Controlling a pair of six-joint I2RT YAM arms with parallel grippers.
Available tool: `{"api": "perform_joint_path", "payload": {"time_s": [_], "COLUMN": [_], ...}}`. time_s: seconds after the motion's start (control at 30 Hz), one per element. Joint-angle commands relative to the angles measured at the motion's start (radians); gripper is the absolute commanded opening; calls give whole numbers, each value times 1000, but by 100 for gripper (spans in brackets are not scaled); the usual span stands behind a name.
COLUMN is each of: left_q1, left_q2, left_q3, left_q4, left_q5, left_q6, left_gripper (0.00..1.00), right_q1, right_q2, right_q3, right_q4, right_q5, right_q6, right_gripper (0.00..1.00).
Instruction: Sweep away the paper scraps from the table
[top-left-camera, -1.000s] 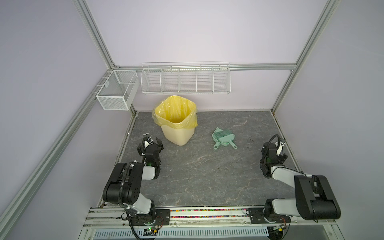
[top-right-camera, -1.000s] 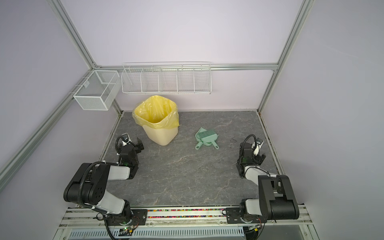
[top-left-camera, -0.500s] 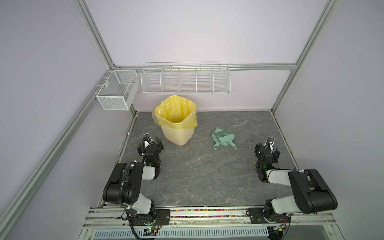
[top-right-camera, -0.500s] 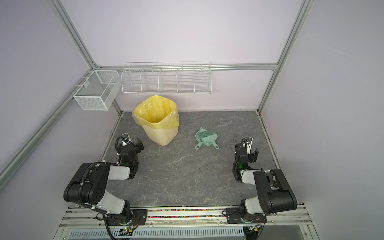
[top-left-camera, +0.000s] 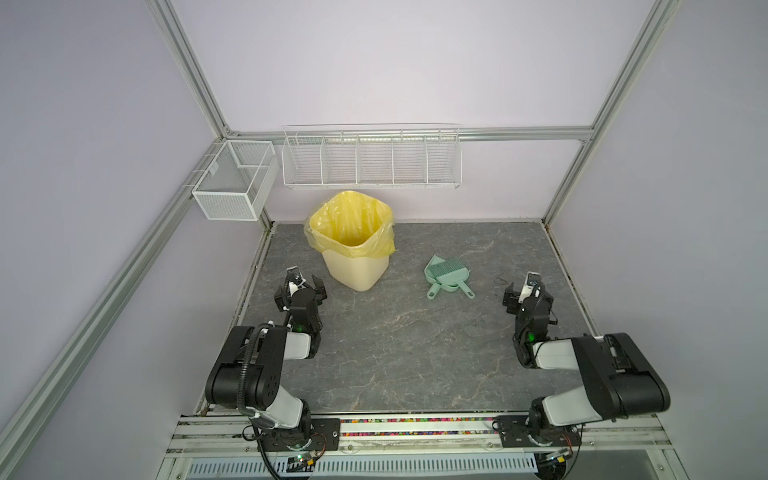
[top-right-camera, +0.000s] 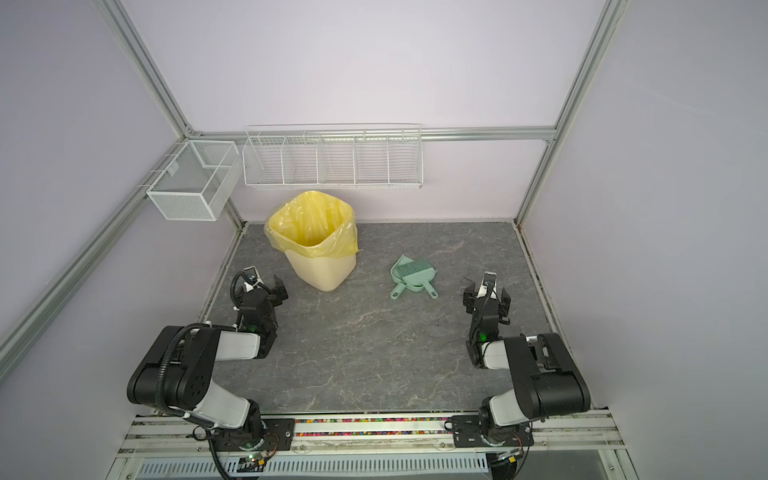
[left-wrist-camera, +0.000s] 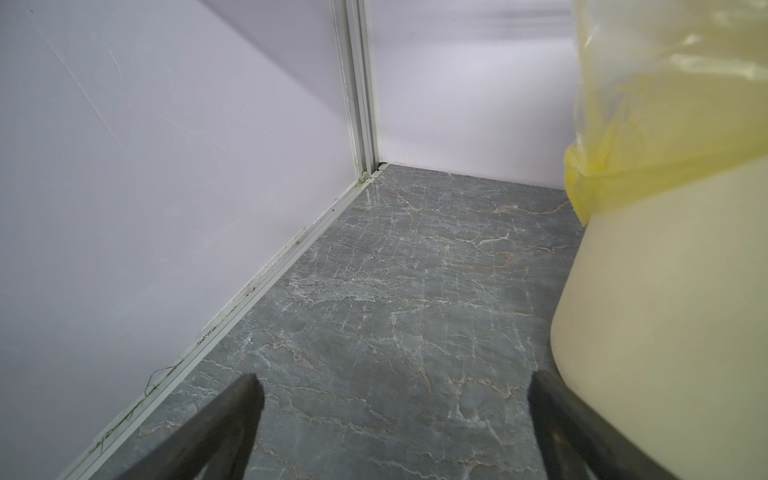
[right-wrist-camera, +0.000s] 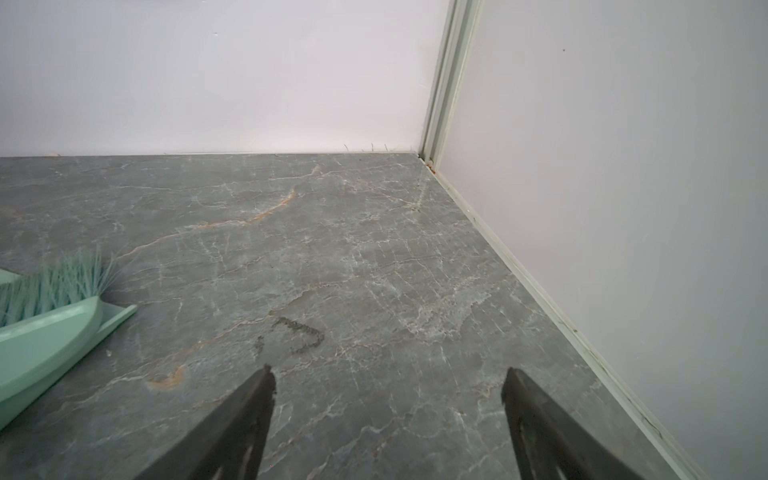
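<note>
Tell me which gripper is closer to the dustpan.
The right gripper: the dustpan lies close beside it, while the left gripper sits farther off, next to the bin.

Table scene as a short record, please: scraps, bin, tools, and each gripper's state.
table: dark grey, marble-veined
paper scraps: none visible in any view
bin: cream, yellow liner, upright, back left of the table
left gripper: fingers open, empty, beside the bin
right gripper: fingers open, empty, over bare table
dustpan and brush: mint green, brush lying in the pan, on the table between bin and right gripper, touched by neither gripper
</note>
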Motion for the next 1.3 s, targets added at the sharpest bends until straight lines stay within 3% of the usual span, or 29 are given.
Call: {"api": "perform_joint_path", "payload": {"time_s": [0.0, 0.07, 1.27], "left_q1": [4, 4, 6], "left_q2": [11, 10, 9], "left_q3": [-8, -9, -1], "left_q4": [21, 21, 4], "left_q5": [8, 8, 17], "left_q6": [-1, -1, -1], "left_gripper": [99, 99, 99], "right_q1": [-19, -41, -40], "right_q2": [-3, 6, 5], "right_q3": [18, 94, 89], "right_q4": [-39, -170, -158], "right_q5": [-93, -127, -121], "right_q6": [-12, 5, 2], "right_gripper": [89, 89, 89]}}
